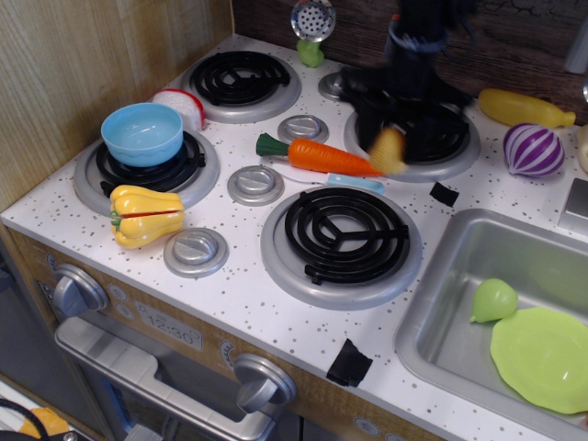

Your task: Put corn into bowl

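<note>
Above stovetop (239, 294), blurred hand (397, 129) seemingly grips corn (389, 152).

The blurred pincer (390, 138) holds the corn (389, 152) above the carrot's (323, 157) tip, well apart from the bowl (142, 134).

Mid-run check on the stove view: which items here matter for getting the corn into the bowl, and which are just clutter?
Job items:
corn, blurred, at the hand
blue bowl on the front-left burner

Clutter:
carrot
yellow pepper
purple onion
yellow squash
green plate and green pear in the sink
</note>
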